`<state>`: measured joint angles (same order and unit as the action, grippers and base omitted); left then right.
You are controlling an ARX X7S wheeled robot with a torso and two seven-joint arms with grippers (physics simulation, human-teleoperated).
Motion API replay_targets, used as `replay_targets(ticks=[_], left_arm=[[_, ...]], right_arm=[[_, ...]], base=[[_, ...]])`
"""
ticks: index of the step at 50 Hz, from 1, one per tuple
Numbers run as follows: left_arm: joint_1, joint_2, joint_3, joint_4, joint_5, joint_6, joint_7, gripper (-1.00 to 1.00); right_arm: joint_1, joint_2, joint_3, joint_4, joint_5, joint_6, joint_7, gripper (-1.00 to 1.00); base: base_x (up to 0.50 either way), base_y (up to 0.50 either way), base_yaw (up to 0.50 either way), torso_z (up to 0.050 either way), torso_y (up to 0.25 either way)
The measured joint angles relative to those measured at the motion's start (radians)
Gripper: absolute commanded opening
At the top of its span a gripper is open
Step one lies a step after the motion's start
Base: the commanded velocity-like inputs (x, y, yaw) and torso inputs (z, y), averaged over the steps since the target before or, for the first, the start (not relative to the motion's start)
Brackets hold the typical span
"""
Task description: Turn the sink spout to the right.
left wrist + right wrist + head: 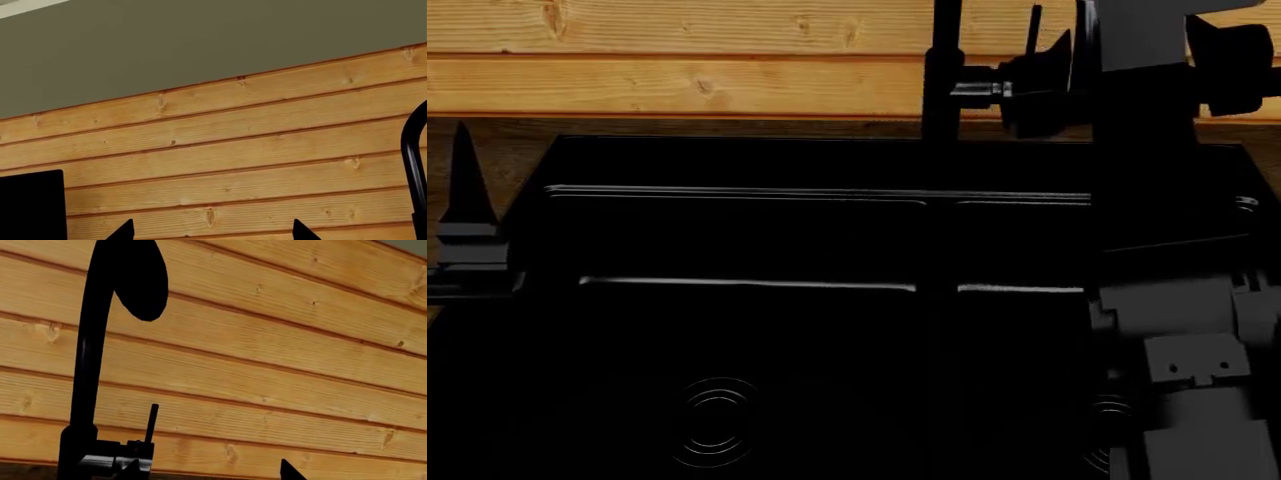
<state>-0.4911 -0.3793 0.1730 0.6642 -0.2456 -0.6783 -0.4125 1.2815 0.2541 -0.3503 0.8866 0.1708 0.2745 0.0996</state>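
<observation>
The sink spout (942,70) is seen in the head view standing upright behind the back rim of the sink (747,195), close to the line of the centre divider, with the wooden plank wall (667,60) right behind it. Its top is cut off by the frame there. In the right wrist view the spout (87,370) is shown rising as a tall black tube and curving over at the top, with its rounded end facing the camera. The thin stick lever (151,422) is seen poking up from a collar beside the spout's base.

The sink is really dark, but two ringed drains can be made out, one in the larger basin (715,420) and one partly hidden under the right arm (1108,415).

The right claw (213,470) is only caught as two dark fingertips at the edge of the right wrist view. They are set well apart, nothing is held between them, and one tip sits just beside the lever's collar. Whether it's touching can't be told.

The left claw (213,232) is likewise shown as two spread tips with only wall between them, so it's open and empty. A slice of the spout's curve (413,160) is visible at the edge of that view. In the head view one left fingertip (465,185) is seen pointing up near the sink's left corner.
</observation>
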Motion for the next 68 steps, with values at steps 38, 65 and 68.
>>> replay_targets(ticks=[38, 65, 68], left_arm=[[-0.002, -0.006, 0.004, -0.001, -0.009, 0.0, -0.009, 1.0], [-0.003, -0.01, 0.008, -0.001, -0.012, 0.001, -0.016, 1.0], [-0.003, -0.011, 0.008, 0.0, -0.013, 0.001, -0.016, 1.0]], right_arm=[[0.185, -0.03, 0.01, 0.406, -0.096, -0.222, -0.014, 1.0], [0.192, -0.009, 0.041, 0.417, -0.143, -0.211, 0.008, 1.0], [0.192, -0.009, 0.043, 0.415, -0.142, -0.208, 0.007, 1.0]], base=[[0.0, 0.0, 0.0, 0.0, 0.0], [0.0, 0.0, 0.0, 0.0, 0.0], [0.0, 0.0, 0.0, 0.0, 0.0]])
